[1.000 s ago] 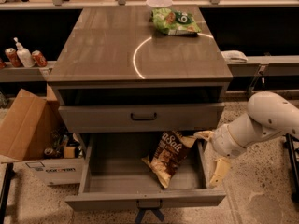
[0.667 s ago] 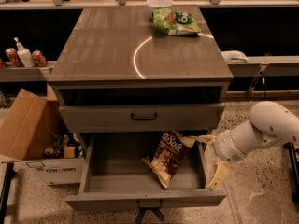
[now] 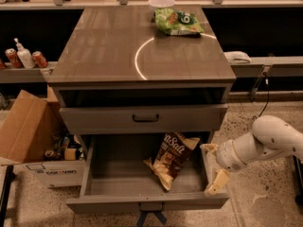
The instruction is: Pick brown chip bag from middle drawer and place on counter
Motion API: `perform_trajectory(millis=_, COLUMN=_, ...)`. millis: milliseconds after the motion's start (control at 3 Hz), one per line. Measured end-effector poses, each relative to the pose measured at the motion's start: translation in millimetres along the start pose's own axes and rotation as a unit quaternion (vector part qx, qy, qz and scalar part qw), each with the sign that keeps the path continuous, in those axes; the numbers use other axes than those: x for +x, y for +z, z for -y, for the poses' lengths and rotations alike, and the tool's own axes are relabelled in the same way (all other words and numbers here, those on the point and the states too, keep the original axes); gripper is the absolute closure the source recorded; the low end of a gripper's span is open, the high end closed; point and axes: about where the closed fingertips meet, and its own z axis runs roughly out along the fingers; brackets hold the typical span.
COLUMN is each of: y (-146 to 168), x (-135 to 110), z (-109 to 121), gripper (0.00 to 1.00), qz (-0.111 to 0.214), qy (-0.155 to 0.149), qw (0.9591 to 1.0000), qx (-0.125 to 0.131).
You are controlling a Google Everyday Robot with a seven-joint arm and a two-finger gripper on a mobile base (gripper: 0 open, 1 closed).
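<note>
Slightly nearer and lower than a second ago, our two-finger gripper (image 3: 213,167) has crept along the right wall of the wide grey metal middle drawer (image 3: 118,169); the crinkly dark-brown and tan chip bag (image 3: 171,159) hasn't budged. Fingers are spread apart, holding nothing. That bag lies inside the open drawer, right of centre, just left of the gripper. So we reckon grabbing, lifting and placing it on the glossy grey-brown counter (image 3: 109,51) are all left.
</note>
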Motion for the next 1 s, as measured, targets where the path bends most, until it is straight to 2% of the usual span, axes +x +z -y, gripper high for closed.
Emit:
perform_trajectory(millis=667, y=22, x=15, z=40, gripper=0.00, qz=0.047, qy=0.023, qw=0.9985, qx=0.018)
perform_trajectory(millis=1000, y=33, x=23, z=61, gripper=0.00, qz=0.056, qy=0.050, qw=0.9962, qx=0.045)
